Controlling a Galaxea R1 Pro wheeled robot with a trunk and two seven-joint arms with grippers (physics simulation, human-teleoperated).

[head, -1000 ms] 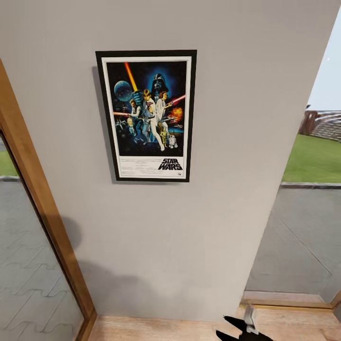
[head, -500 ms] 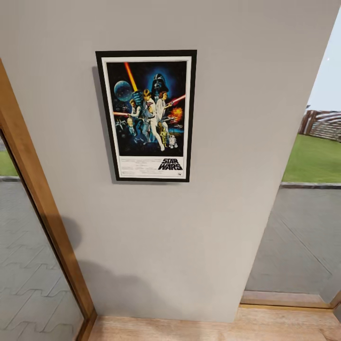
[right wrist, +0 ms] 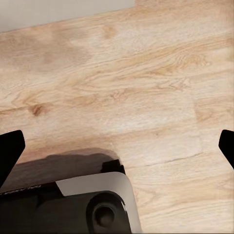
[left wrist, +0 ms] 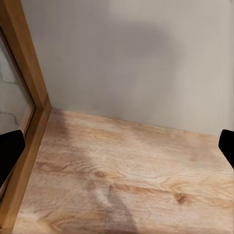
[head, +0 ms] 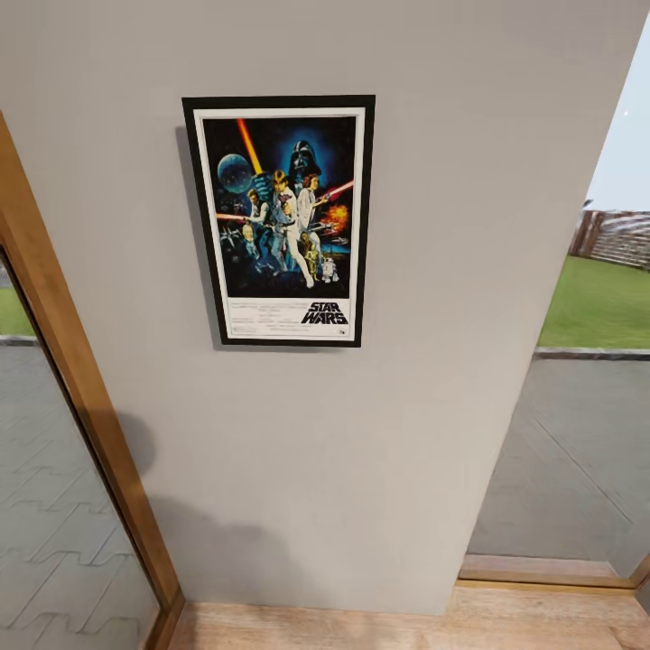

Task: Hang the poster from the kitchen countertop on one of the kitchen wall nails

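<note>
The poster (head: 279, 221) hangs flat and upright on the grey wall (head: 388, 433), high above both pincers and touched by neither, its black frame casting a thin shadow along one side. A wooden door frame (head: 86, 406) runs down the wall's edge on the left arm's side, with glass and paving beyond it; on the right arm's side an opening shows paving and grass outside. The left pincer (left wrist: 117, 146) points down at the wooden floor (left wrist: 122, 170) near the foot of the wall, its black fingertips (left wrist: 9, 151) standing wide apart with nothing between them. The right pincer (right wrist: 117, 146) also faces the floor, fingertips (right wrist: 9, 151) spread wide and empty, just beside the robot's dark base (right wrist: 68, 209).
</note>
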